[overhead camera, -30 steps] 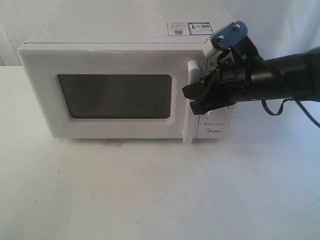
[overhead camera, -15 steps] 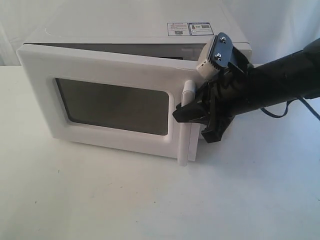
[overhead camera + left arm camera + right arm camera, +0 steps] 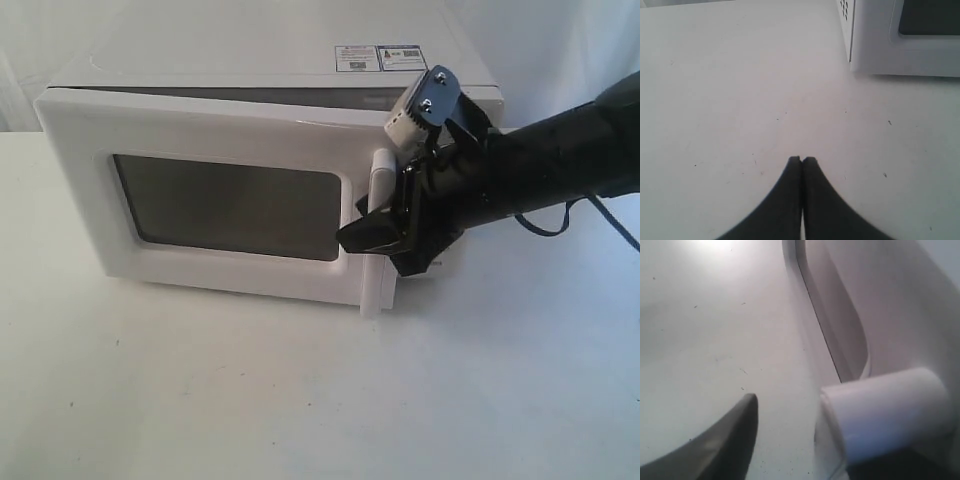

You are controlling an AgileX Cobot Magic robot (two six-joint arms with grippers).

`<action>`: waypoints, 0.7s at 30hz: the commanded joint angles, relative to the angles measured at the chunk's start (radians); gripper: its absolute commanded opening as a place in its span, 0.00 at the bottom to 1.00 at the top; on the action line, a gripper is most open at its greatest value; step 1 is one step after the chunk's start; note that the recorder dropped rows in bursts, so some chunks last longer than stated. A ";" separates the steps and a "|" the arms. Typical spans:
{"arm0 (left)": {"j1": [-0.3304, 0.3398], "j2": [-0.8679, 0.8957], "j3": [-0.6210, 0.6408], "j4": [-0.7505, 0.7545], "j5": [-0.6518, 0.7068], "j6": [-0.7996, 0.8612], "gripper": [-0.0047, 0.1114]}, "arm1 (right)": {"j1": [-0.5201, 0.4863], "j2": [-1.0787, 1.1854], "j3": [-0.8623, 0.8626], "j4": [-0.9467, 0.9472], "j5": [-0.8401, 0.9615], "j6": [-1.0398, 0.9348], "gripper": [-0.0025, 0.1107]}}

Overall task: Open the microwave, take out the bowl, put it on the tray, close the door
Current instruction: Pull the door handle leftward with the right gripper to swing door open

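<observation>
The white microwave (image 3: pixel 250 60) stands at the back of the table. Its door (image 3: pixel 200 130) with the dark window is ajar, a narrow gap showing along its top edge. My right gripper (image 3: pixel 378 250) is open and straddles the vertical bar handle (image 3: pixel 378 175). One black finger (image 3: pixel 735 430) lies in front of the door, apart from the handle (image 3: pixel 890 410); the other finger is hidden behind it. My left gripper (image 3: pixel 802 160) is shut on nothing, well above bare table beside the microwave's corner (image 3: pixel 875 45). The bowl is hidden inside; no tray is in view.
A white tabletop (image 3: pixel 300 400) spreads in front of the microwave. White cloth hangs behind it. The right arm's black cable (image 3: pixel 570 215) loops beside the oven's right side.
The door went from flush shut to ajar, pulled out at the handle side, then eased back a little. My right gripper moved with the handle, down and left.
</observation>
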 commanded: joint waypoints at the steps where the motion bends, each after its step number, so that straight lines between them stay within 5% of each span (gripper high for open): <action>1: 0.002 -0.004 0.003 -0.005 0.002 -0.008 0.04 | 0.011 0.002 0.004 -0.089 0.064 0.111 0.52; 14: 0.002 -0.004 0.003 -0.005 0.002 -0.008 0.04 | 0.011 -0.147 0.004 -0.364 0.325 0.630 0.52; 18: 0.002 -0.004 0.003 -0.005 0.002 -0.008 0.04 | 0.011 -0.199 0.004 -0.422 0.374 0.693 0.43; 21: 0.002 -0.004 0.003 -0.005 0.002 -0.008 0.04 | 0.011 -0.206 0.004 -0.499 0.233 0.696 0.23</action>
